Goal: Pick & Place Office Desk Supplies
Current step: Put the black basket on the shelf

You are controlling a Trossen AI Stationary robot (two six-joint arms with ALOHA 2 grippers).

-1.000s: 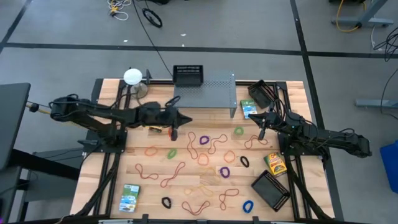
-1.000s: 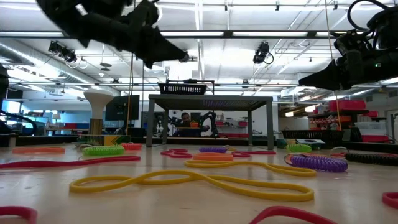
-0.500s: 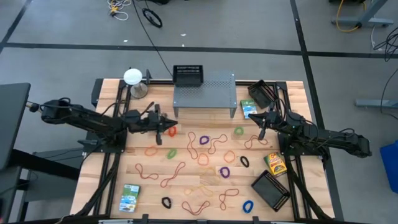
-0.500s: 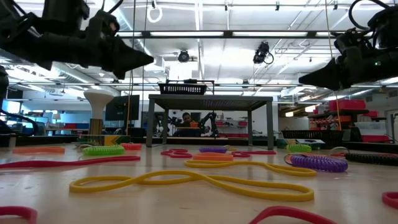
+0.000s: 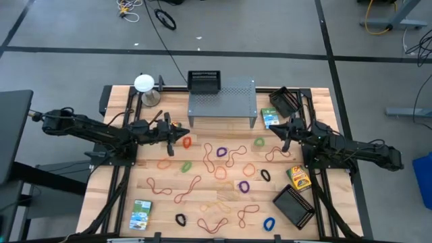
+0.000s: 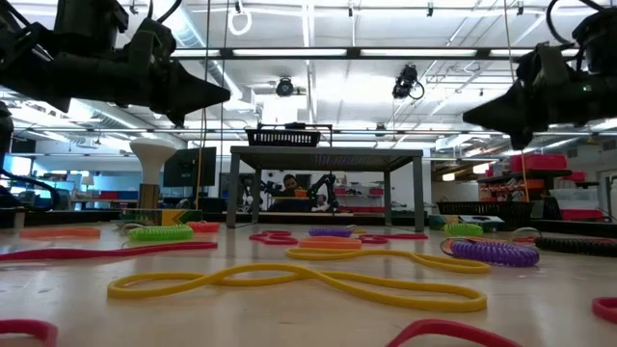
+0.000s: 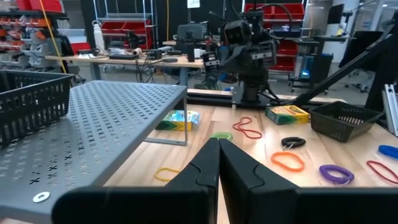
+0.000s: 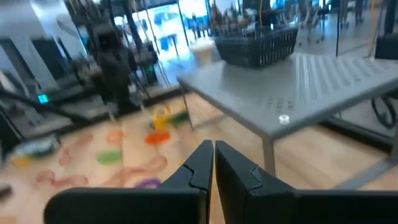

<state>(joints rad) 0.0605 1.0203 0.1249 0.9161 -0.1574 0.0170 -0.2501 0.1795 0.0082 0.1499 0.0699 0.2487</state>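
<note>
Left gripper (image 5: 181, 133): raised above the table's left half, fingers pressed together on nothing, tips pointing toward the centre; in the left wrist view its two dark fingers (image 7: 205, 167) meet in a closed wedge. Just beside the tips lies an orange rubber-band loop (image 5: 186, 142), with a green loop (image 5: 185, 166) nearer the front edge. Right gripper (image 5: 285, 138): poised over the right half, likewise closed and empty, its fingers (image 8: 200, 163) almost touching along their length. Near it lie a red loop (image 5: 274, 154), a small green loop (image 5: 259, 142) and a green-white card box (image 5: 270, 118) beside the shelf leg. Between the two arms, the wooden table (image 5: 317, 98) carries a scatter of loops: a purple one (image 5: 221, 152), a black one (image 5: 265, 175), a blue one (image 5: 269, 223) near the front, and long red ones (image 5: 160, 187) toward the left front. A yellow-green card box (image 5: 298, 177) rests on the right side, and another green-white box (image 5: 142, 214) at the left front corner. Black mesh trays: one (image 5: 293, 205) tilted at the right front, one (image 5: 285, 101) at the right rear, one (image 5: 204, 81) standing on the grey perforated shelf (image 5: 223, 100) at the rear centre. A white cup-shaped top on a stand (image 5: 144, 84) occupies the rear left corner. The low view shows a long yellow loop (image 6: 299, 280) lying flat in the foreground.
</note>
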